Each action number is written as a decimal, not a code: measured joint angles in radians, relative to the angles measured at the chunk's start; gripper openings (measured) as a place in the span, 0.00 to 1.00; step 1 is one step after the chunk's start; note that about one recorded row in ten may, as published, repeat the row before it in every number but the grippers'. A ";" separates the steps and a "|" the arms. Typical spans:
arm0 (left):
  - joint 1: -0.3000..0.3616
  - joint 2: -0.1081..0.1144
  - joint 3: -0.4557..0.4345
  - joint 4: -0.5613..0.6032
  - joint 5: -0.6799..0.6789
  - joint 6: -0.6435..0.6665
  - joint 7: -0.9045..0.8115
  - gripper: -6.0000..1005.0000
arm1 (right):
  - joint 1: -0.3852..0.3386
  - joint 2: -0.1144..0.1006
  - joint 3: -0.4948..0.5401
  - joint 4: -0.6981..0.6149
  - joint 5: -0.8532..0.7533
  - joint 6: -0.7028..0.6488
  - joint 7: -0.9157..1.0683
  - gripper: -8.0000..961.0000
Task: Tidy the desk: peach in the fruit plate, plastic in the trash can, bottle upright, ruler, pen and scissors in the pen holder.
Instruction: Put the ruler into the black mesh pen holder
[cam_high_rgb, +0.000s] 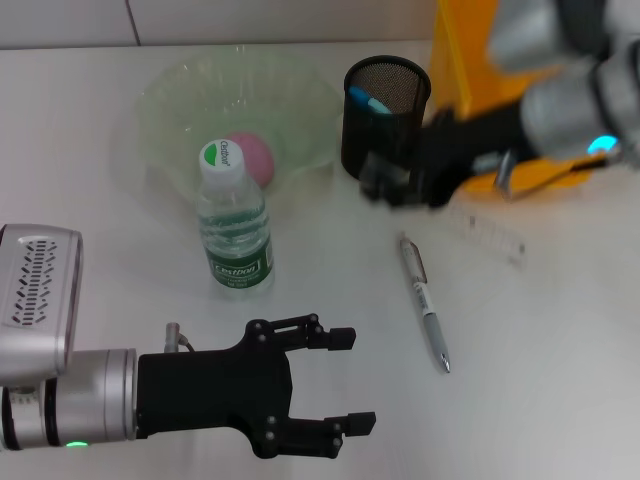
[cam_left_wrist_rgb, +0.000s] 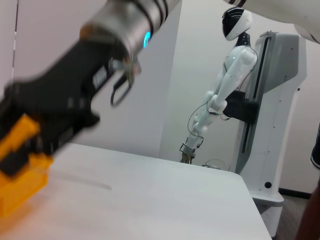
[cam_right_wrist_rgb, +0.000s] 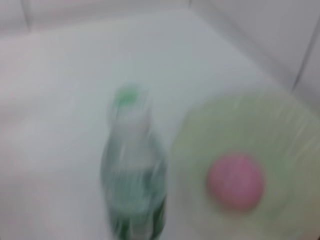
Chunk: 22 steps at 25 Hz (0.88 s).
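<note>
Nearest to me, my left gripper (cam_high_rgb: 345, 382) hovers low over the table (cam_high_rgb: 560, 340) with its fingers spread apart and nothing between them. Just beyond it the bottle (cam_high_rgb: 236, 222) stands upright with its white cap on, at the near edge of the fruit plate (cam_high_rgb: 180, 95). To the right of the bottle, well apart from it, the pen (cam_high_rgb: 426, 315) lies flat on the table. A little farther, the clear ruler (cam_high_rgb: 492, 236) also lies flat, just beyond the pen's far end. The pink peach (cam_high_rgb: 250, 155) sits in the fruit plate right behind the bottle. My right gripper (cam_high_rgb: 385, 185) is blurred at the foot of the black mesh pen holder (cam_high_rgb: 386, 110); I cannot tell whether it is released or clenched. A blue item (cam_high_rgb: 368, 100) stands inside the pen holder, and the orange trash can (cam_high_rgb: 480, 60) is behind my right arm
</note>
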 joint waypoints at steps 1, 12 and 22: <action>0.001 0.000 0.000 0.000 0.000 0.000 0.000 0.81 | -0.018 0.000 0.028 -0.042 0.029 -0.004 -0.002 0.41; -0.009 -0.007 0.000 -0.011 0.000 -0.004 0.010 0.81 | -0.075 -0.001 0.203 0.262 0.852 0.220 -0.680 0.42; -0.011 -0.008 0.004 -0.011 0.000 -0.005 0.011 0.81 | 0.123 0.000 0.234 0.818 1.189 0.220 -1.178 0.42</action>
